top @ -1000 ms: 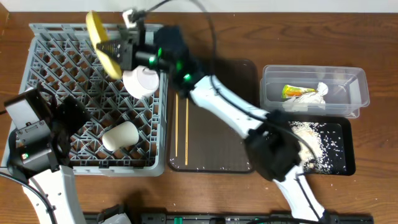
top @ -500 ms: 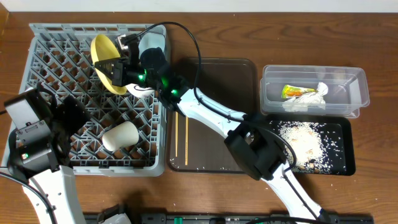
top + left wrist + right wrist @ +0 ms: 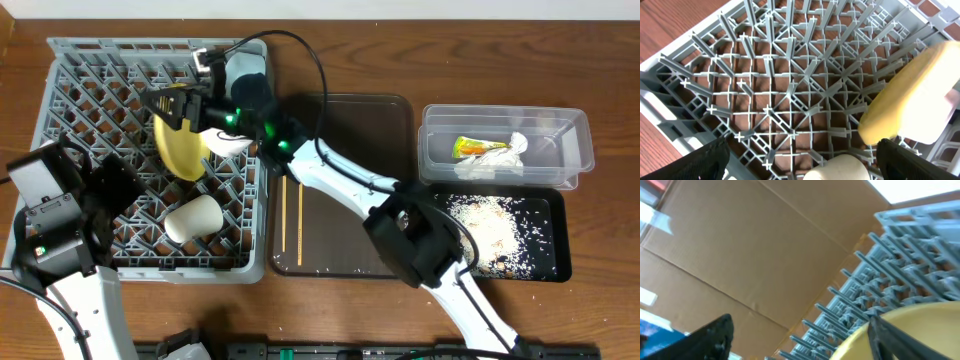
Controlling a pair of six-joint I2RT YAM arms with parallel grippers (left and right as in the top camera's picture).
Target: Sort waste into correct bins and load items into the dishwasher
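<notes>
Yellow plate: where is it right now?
Overhead view: the yellow plate is being released by the right gripper in the upper middle of the dish rack, just beyond the white cup.

Dish rack (image 3: 100,80): uniform grey, open lattice pattern. Plate (image 3: 180,150): plain yellow, unmarked. White cup (image 3: 195,218): off-white, no print. Light-blue cup (image 3: 245,68): pale blue. Serving tray (image 3: 350,220): dark brown. Chopsticks (image 3: 285,215): pale natural wood. Tub (image 3: 575,150): clear. Wrapper (image 3: 470,147): orange and green. Tissue (image 3: 505,155): white. Flat tray (image 3: 555,255): black, speckled with white rice crumbs (image 3: 490,225). Table (image 3: 600,320): reddish-brown wood grain.
</notes>
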